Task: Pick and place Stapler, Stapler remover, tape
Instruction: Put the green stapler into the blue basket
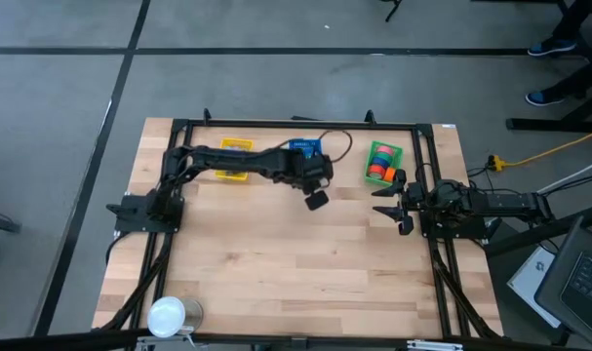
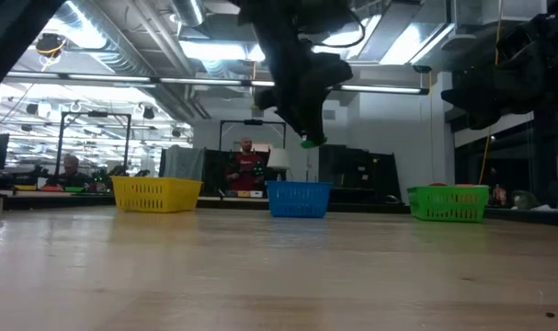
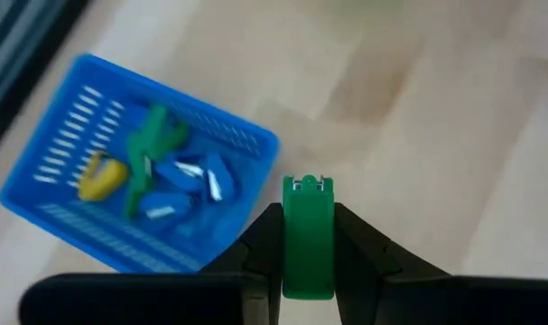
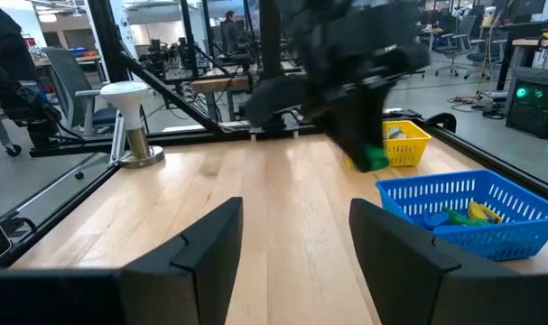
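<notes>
My left gripper (image 1: 317, 200) hangs above the table just near of the blue basket (image 1: 305, 148), shut on a small green staple remover (image 3: 307, 236). The blue basket (image 3: 138, 194) holds blue, green and yellow staple removers. A green basket (image 1: 382, 161) at the far right holds round tape rolls (image 1: 377, 170) in orange, red and green. A yellow basket (image 1: 234, 161) stands at the far left. My right gripper (image 4: 296, 226) waits open at the table's right side (image 1: 393, 207), touching nothing. I cannot make out a stapler. My left gripper pinches the green staple remover between its two fingers, which lie on its two long sides. Its metal-tipped end (image 3: 307, 186) sticks out past the fingertips. The fingers point down. The piece (image 2: 307, 142) is lifted well clear of the table.
A white roll on a stand (image 1: 167, 315) sits at the near left corner. The three baskets line the far edge (image 2: 299, 199). A black frame runs around the table. The wooden middle of the table (image 1: 305, 263) is bare. People show in the room behind.
</notes>
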You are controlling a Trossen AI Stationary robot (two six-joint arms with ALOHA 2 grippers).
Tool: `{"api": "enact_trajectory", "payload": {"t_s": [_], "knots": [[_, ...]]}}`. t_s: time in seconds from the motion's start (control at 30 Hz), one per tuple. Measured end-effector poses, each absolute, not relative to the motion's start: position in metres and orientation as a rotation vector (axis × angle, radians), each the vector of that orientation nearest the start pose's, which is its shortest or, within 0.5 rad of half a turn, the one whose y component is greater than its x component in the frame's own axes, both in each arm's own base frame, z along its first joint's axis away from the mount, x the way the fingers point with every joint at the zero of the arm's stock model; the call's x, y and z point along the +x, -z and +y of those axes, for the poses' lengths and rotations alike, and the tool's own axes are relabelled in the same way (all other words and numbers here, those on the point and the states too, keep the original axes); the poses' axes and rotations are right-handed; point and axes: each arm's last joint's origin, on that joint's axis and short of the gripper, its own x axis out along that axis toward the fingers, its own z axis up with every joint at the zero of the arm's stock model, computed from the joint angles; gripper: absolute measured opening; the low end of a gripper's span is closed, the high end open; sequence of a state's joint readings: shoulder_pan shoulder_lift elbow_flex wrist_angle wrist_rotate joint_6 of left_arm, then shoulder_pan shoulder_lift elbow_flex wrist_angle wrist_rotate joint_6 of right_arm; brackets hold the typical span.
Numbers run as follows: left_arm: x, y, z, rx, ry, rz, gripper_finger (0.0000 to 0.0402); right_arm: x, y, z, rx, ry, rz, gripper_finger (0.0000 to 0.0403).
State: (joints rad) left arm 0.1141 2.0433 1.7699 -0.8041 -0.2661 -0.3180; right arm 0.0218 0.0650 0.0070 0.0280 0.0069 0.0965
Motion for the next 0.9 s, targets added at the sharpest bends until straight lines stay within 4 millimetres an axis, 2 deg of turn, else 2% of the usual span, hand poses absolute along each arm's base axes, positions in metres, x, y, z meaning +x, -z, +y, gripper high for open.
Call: {"api": "enact_trajectory", "payload": {"t_s": [0.4, 0.6, 0.9], "knots": [[0.427, -0.248, 0.116, -0.181, -0.717, 0.946, 0.0058, 0.101, -0.163, 0.002, 0.096, -0.013, 0.031, 0.0211], [0.427, -0.251, 0.131, -0.201, -0.748, 0.887, 0.0078, 0.101, -0.163, 0.002, 0.096, -0.013, 0.031, 0.0211], [0.425, -0.254, 0.147, -0.177, -0.85, 0.832, 0.0084, 0.101, -0.163, 0.002, 0.096, -0.013, 0.031, 0.0211]]}}
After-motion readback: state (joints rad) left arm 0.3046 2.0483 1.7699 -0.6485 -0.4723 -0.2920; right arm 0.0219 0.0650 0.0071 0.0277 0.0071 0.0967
